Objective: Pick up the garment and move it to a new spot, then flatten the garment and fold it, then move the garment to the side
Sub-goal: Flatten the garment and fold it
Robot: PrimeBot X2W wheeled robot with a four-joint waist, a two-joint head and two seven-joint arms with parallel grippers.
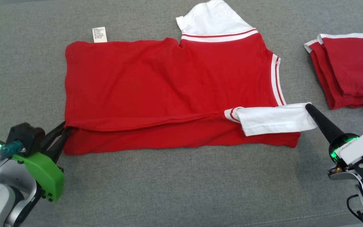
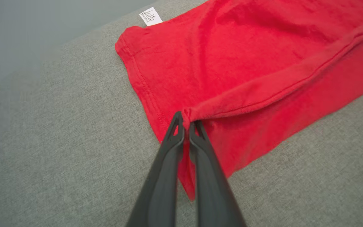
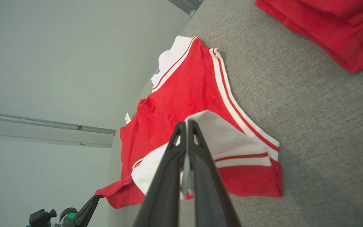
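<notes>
Right at the tips of the left gripper (image 2: 186, 118) there's a pinch of red cloth. The jaws are squeezed almost together on the hem corner of the garment (image 1: 169, 78), just where a fold line starts. The right gripper (image 3: 186, 123) is doing the same at the other end, clamped tight on the white sleeve (image 1: 273, 119), which runs from its tips back toward the left gripper. So both are holding the shirt.

The garment lies spread on the grey padded surface (image 1: 181, 195), stretched between the two grippers, with most of it beyond their tips. It looks pretty flat to me, just soft ripples. A long flap running from one gripper to the other sits over a nearer strip of red. I'd say the first lengthwise fold is underway, not finished.

The other white sleeve (image 1: 213, 19) pokes out at the far edge, ahead of the right gripper and not tucked in. A white care label (image 1: 100, 34) sticks out at the far corner, well ahead of the left gripper.

My read on progress: the pick-up-and-move part and the flattening look done, and folding has barely started. What's left is laying this flap down, dealing with the far sleeve, more folds, and then shifting the bundle aside.

Out past the right gripper's outer side, well apart from this shirt, sits a folded red pile (image 1: 351, 72). I'm guessing that's what the end result should look like.
</notes>
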